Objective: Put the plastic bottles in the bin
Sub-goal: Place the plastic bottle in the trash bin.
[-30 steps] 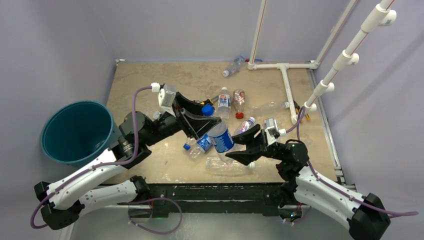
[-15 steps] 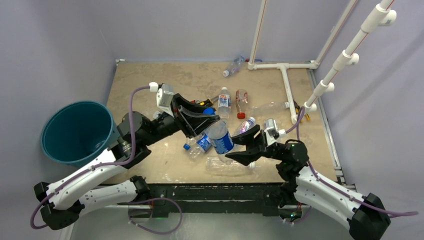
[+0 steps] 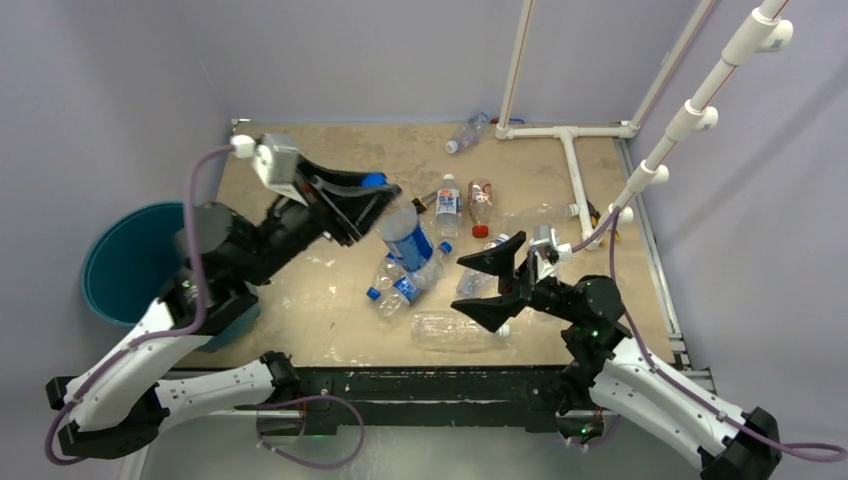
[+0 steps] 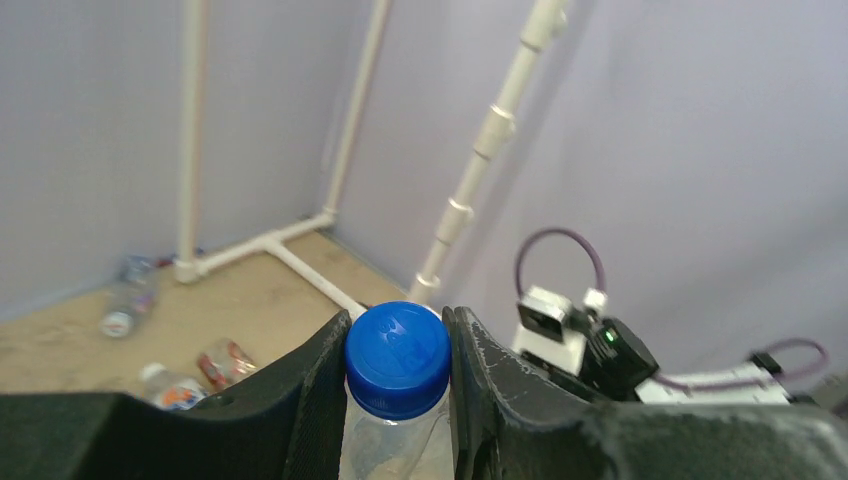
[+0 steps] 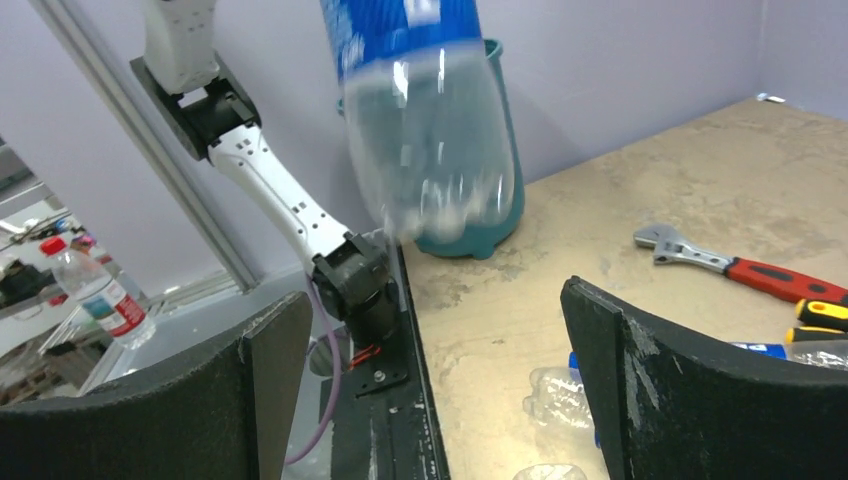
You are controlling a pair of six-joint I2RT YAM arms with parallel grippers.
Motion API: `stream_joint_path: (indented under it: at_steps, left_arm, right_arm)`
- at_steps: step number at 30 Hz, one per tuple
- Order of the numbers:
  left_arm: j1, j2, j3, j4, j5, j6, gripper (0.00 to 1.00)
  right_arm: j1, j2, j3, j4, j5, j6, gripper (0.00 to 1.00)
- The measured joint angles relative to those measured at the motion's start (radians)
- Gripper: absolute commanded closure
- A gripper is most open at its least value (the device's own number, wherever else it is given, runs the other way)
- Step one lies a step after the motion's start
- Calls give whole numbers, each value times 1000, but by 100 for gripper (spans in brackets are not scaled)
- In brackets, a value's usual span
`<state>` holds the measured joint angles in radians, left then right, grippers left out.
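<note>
- Left gripper [image 3: 378, 192]: fingers clamped on the blue cap [image 4: 397, 345] of one bottle, a finger pressed to each side of the cap in the left wrist view
- Blue-labelled bottle [image 3: 405, 238]: clear body with a blue band, hanging from its cap, base lowest; lifted off the table [image 3: 300, 160] over the middle of the surface, above a loose cluster of other bottles; not over the bin
- Same bottle in the right wrist view [image 5: 430, 130]: blurred, base clear of the tabletop
- Bin [image 3: 100, 270]: round, teal, upright, at the table's left edge, partly hidden by the left arm; well apart from the held bottle; contents cannot be made out
- Right gripper [image 3: 487, 290]: jaws spread wide, nothing between them, hovering near the front middle of the table
- Blue-capped bottles [image 3: 402, 287]: lying together below the held bottle
- Clear bottle [image 3: 455, 330]: on its side near the front edge, just beside the right gripper's near finger
- White-capped bottle [image 3: 448, 205] and red-capped bottle [image 3: 478, 205]: side by side past the centre
- Far bottle [image 3: 467, 131]: lying by the back wall, next to the white pipe frame [image 3: 572, 155]
- Wrench [image 5: 745, 268]: red handle, flat on the table, seen from the right wrist
</note>
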<state>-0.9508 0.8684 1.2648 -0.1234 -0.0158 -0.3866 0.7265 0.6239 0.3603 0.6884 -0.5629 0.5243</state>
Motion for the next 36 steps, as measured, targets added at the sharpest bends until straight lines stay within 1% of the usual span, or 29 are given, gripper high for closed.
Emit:
stream_joint_path:
  at_steps: [4, 9, 11, 13, 14, 15, 16, 18, 19, 21, 23, 26, 31, 36]
  left_arm:
    - [0, 42, 215, -166, -195, 71, 100]
    - [0, 148, 475, -388, -520, 138, 100]
    - [0, 195, 531, -467, -660, 167, 100]
    - [0, 238, 554, -525, -803, 204, 100]
    - [0, 264, 555, -558, -927, 245, 100]
    - [1, 272, 555, -566, -952, 254, 100]
    - [0, 290, 552, -572, -1023, 288, 100]
    - [0, 302, 520, -550, -1151, 368, 100]
    - [-1, 291, 488, -509, -1210, 426, 100]
    - [-1, 254, 419, -395, -1300, 555, 100]
    - [0, 199, 344, -211, -1388, 740, 100]
    - [0, 156, 339, -30, -1464, 904, 100]
    - [0, 153, 438, 54, -1526, 982, 100]
    - [0, 175, 450, 160, -1543, 1080, 100]
  right_arm:
    - [0, -65, 0, -92, 52, -23, 1]
    - [0, -88, -7, -155, 110, -37, 1]
    - [0, -88, -17, -181, 128, -42, 1]
    - [0, -88, -26, -213, 143, -49, 1]
    - [0, -88, -29, -225, 153, -53, 1]
    - [0, -88, -31, -235, 160, -56, 1]
    - [0, -88, -32, -244, 166, -58, 1]
    - [0, -88, -37, -256, 182, -63, 1]
    - [0, -88, -40, -259, 187, -66, 1]
    - [0, -82, -41, -265, 196, -69, 1]
    - [0, -76, -41, -264, 206, -72, 1]
    - [0, -65, -41, -261, 207, -72, 1]
    - [0, -48, -55, -238, 206, -71, 1]
    - [0, -51, -65, -239, 206, -70, 1]
